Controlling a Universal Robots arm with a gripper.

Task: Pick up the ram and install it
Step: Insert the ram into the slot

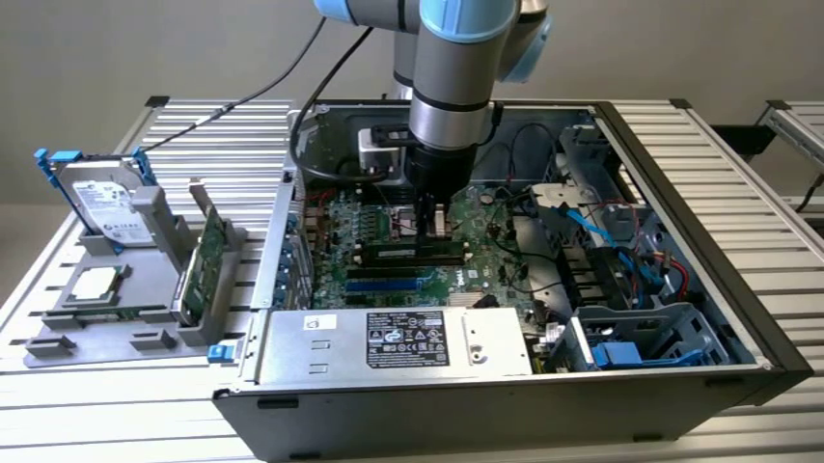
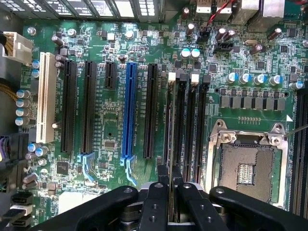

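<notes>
Inside the open case (image 1: 670, 193), the arm stands upright over the motherboard (image 2: 110, 134) with the hand (image 1: 435, 224) low above the board's middle. In the wrist view the hand (image 2: 169, 173) is narrowed, its two fingers (image 2: 155, 197) pressed against either face of the ram (image 2: 169, 134), which is seen edge-on as a thin vertical strip. The ram lies in line with the outermost of the black memory slots (image 2: 190, 125), on the side nearest the long black and blue (image 2: 129, 110) expansion slots. Whether its lower edge is seated in that slot or only just above it cannot be told. The open processor socket (image 2: 245, 166) sits on the far side of the memory slots from the ram. In the exterior view a grey power supply (image 1: 399, 338) with a label occupies the near edge of the case. At the exterior view's left, on the slatted tabletop (image 1: 77, 415), a grey tray (image 1: 52, 342) carries a hard drive (image 1: 106, 203) standing upright, an expansion card (image 1: 206, 260) on edge and a processor (image 1: 96, 283) lying flat, all well apart from the hand.
</notes>
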